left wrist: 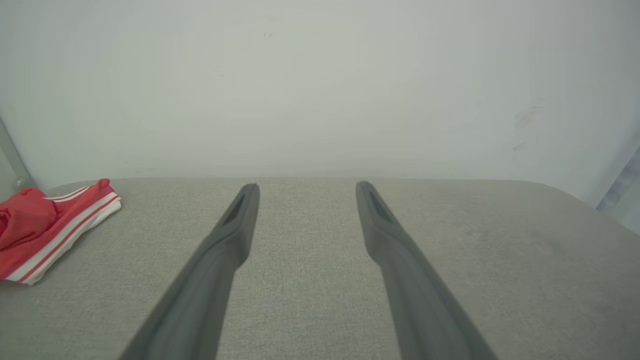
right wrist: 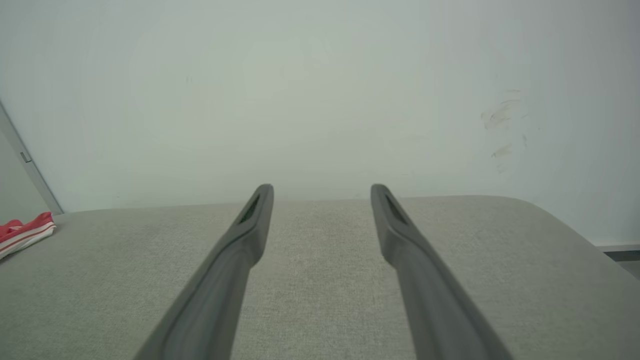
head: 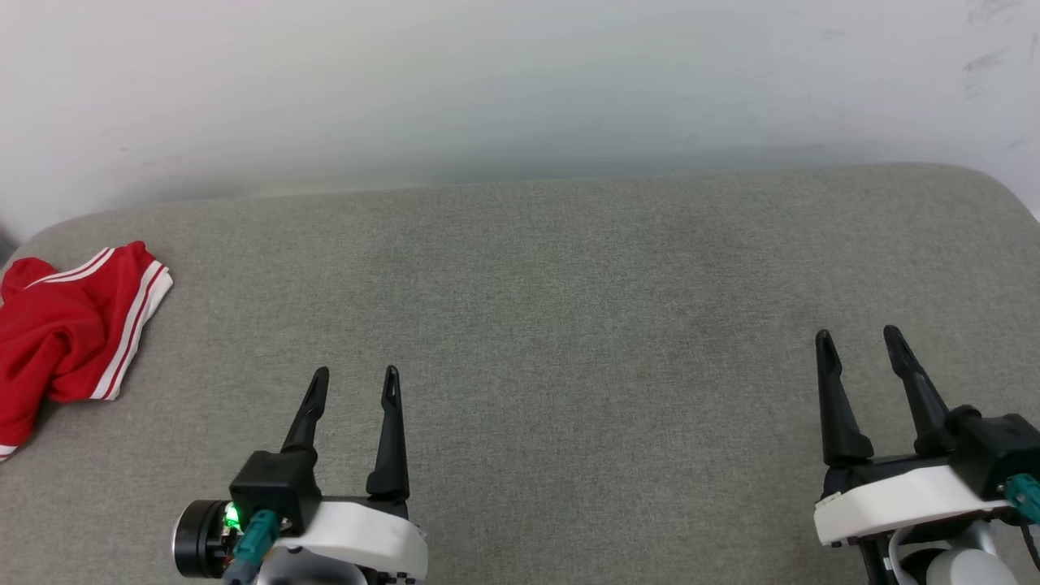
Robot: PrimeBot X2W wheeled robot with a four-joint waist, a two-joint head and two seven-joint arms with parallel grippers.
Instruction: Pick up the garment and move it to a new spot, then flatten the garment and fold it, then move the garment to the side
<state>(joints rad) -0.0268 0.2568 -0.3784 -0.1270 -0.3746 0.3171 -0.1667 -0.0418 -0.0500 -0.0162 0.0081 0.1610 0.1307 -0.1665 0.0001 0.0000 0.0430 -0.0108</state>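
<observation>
Left gripper (head: 357,370) and right gripper (head: 857,331) are hovering over the pad (head: 569,325), fingers spread, empty. Shirt (head: 57,341) is lying crumpled at the pad's left edge, well apart. I'm judging it soft, light and floppy, so I'm aiming for the striped trim (head: 130,325). Head view is showing more of the bunched body than the right wrist view.

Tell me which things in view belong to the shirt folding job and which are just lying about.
Part of the job:
- the garment, red with white stripes, bunched at the far left
- the left gripper, open and empty
- the right gripper, open and empty

Just there:
- the grey padded surface under everything
- the pale wall behind it
</observation>
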